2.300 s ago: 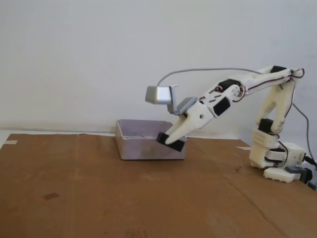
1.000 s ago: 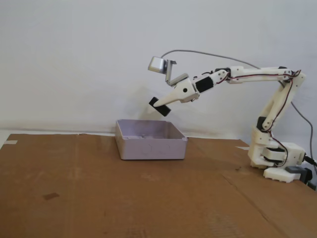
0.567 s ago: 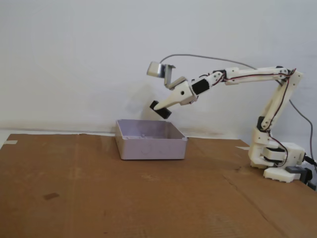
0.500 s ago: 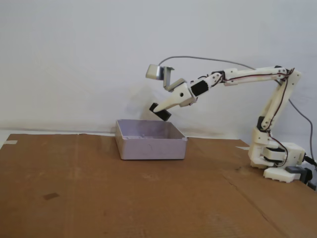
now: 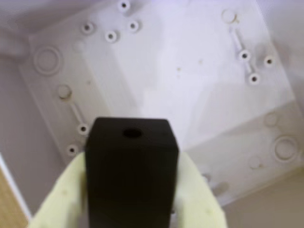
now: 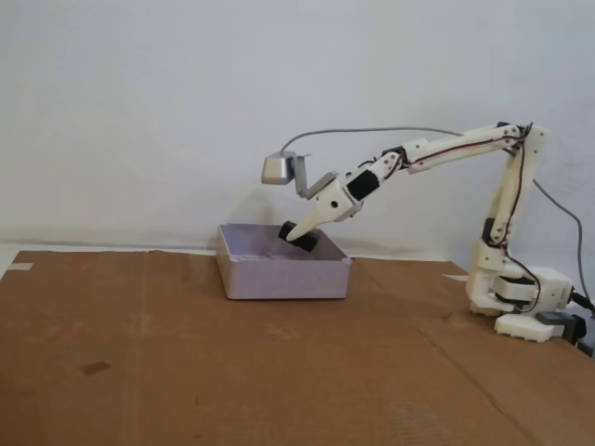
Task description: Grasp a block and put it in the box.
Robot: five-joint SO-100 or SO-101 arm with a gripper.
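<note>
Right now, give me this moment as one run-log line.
phase: placing | gripper: shut on block | position: over box interior, at rim level | block: not released | box floor: bare in wrist view

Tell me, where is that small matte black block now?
Small matte black block: clamped in the gripper, at the pale lavender-grey plastic box's rim in the fixed view.

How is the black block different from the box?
The block is black, while the box is pale lavender-grey. The block is far smaller than the box. The block is pinched in the gripper and tilted, while the box sits flat on the cardboard. Both have straight sides and square corners.
</note>
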